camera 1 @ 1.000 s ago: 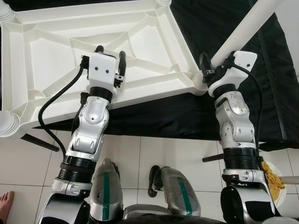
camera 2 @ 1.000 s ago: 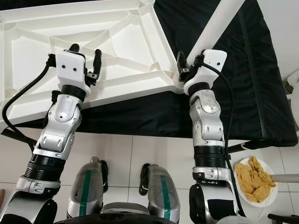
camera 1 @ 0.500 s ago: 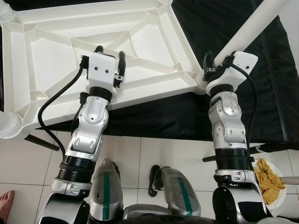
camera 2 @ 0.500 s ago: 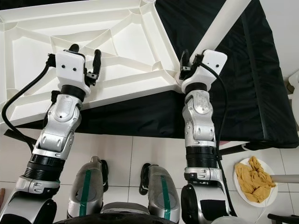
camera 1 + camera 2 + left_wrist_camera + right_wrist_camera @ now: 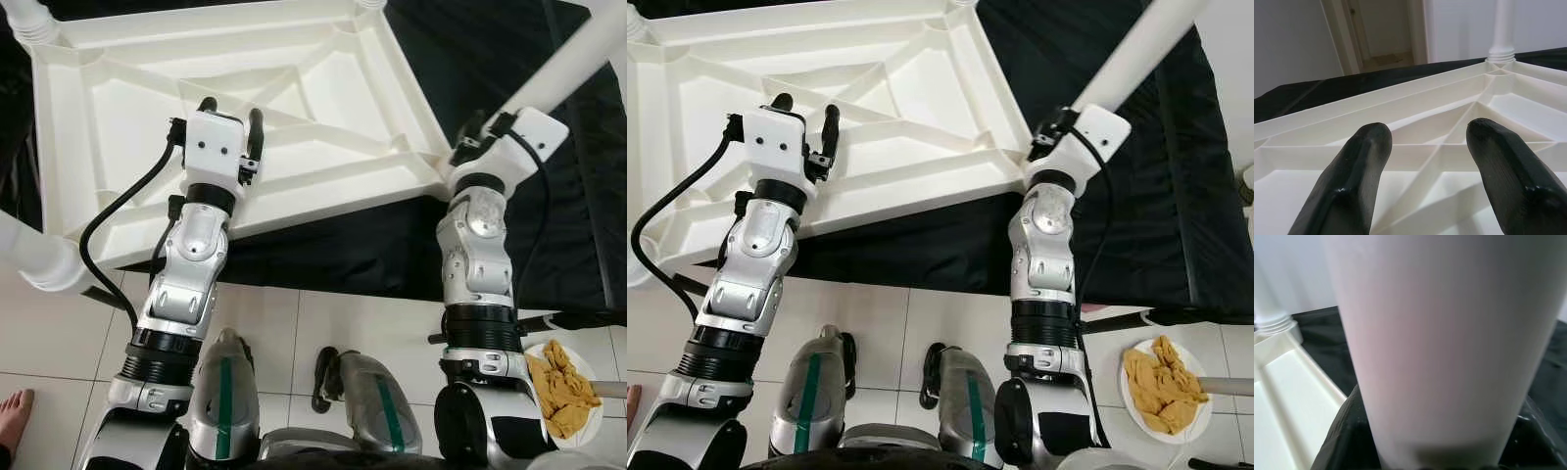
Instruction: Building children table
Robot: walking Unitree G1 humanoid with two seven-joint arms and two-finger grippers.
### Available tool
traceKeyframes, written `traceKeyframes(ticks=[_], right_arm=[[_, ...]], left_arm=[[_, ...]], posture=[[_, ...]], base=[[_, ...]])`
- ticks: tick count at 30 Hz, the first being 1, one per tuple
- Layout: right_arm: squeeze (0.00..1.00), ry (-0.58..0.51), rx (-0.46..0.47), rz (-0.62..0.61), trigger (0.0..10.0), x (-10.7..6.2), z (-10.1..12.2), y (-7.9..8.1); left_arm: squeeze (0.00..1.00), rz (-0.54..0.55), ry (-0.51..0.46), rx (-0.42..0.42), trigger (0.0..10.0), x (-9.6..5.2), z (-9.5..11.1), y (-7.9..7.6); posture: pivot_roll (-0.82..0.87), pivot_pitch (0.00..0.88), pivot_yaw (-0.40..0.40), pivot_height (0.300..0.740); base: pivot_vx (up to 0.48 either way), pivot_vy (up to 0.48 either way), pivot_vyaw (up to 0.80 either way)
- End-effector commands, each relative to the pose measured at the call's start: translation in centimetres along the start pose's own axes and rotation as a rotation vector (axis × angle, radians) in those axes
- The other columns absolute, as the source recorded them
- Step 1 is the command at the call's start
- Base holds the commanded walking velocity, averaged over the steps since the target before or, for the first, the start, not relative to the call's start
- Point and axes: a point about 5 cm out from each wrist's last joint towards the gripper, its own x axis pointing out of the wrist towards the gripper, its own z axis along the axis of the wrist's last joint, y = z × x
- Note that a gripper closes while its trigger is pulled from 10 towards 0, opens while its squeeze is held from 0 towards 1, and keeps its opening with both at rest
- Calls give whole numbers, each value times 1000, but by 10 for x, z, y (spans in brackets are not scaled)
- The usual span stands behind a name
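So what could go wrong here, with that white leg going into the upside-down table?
The right gripper is clamped around the table leg, which leans away at a slant from the corner socket; if it goes in crooked it may jam or pop out. The left gripper, jaws open, only hovers over the ribbed underside of the tabletop, so the top could slide on the black cloth when the leg is pushed.
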Motion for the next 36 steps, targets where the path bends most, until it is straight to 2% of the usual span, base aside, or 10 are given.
traceKeyframes(ticks=[1,17,18,19,20,28,36], right_arm=[[0,54,-21,-159,10000,5,-11,-27],[0,59,-29,-176,10000,6,-13,-20],[435,54,-26,-165,10000,6,-13,-19],[435,54,-26,-165,10000,6,-13,-19],[1000,49,-12,-136,10000,6,-12,-17],[1000,24,7,-67,10000,7,-10,-14],[1000,-9,21,54,10000,15,-2,-17]], left_arm=[[0,-37,2,0,10000,-2,1,-5],[0,-44,1,-1,10000,-1,1,-6],[0,-45,1,-1,10000,-2,1,-6],[0,-45,1,-1,10000,-2,1,-6],[0,-45,1,-1,10000,-2,1,-6],[0,-45,4,-6,10000,-2,1,-7],[0,-51,8,-15,10000,-2,1,-10]], posture=[[142,83,-70,740],[144,71,-68,740],[144,71,-68,740],[144,71,-68,740],[144,73,-68,740],[142,78,-68,740],[133,84,-65,740]], base=[[0,0,0],[0,0,0],[0,0,0],[0,0,0],[0,0,0],[0,0,0],[0,0,0]])
